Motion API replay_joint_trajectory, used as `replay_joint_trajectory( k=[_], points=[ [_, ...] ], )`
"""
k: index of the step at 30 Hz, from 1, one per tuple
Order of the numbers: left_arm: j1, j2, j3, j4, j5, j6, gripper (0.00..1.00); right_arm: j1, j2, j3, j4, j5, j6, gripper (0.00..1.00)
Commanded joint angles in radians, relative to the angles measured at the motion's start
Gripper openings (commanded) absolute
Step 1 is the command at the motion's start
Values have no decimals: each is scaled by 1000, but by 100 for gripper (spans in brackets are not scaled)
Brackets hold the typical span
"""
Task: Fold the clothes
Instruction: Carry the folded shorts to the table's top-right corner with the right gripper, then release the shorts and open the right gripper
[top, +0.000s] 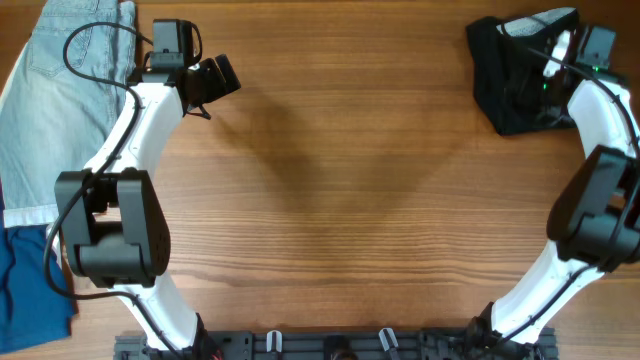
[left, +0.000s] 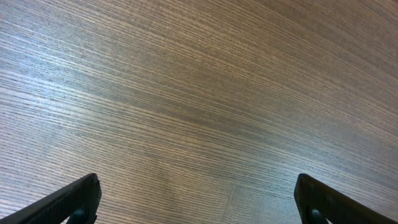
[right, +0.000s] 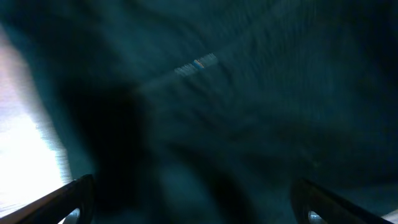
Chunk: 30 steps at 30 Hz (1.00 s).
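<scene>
The black shorts (top: 508, 80) lie crumpled at the far right corner of the table, with a pale grey inner lining showing near the top. My right gripper (top: 553, 68) hangs right over them, open. The right wrist view is filled with blurred dark fabric (right: 236, 124) between the wide-apart fingers (right: 193, 208). My left gripper (top: 218, 78) is at the far left over bare wood, open and empty. The left wrist view shows only the wooden tabletop between its fingers (left: 199, 199).
Light-blue denim shorts (top: 50, 110) lie at the far left edge. A bright blue garment (top: 25, 280) lies at the near left edge. The wooden table (top: 340, 180) spans the middle. A rail with clips (top: 330, 345) runs along the front.
</scene>
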Motion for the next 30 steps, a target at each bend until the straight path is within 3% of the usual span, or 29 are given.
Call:
replay_joint_trajectory(
  k=[1,12,21,25,30],
  points=[
    [-5,15,-3,-2,-8,-10,100,-15,62,-5,44,16,-3,100],
    [-23,15,-3,-9,-9,-9,100,-25,317,-5,274,76,-43,100],
    [-23,15,-3,-9,-9,-9,100,-25,353,-5,444,14,-54,100],
    [-23,15,-3,-9,-9,-9,100,-25,349,8,419,-9,-52,100],
    [-23,15,-3,-9,-9,-9,100,-25,247,92,239,-11,-47,100]
  ],
)
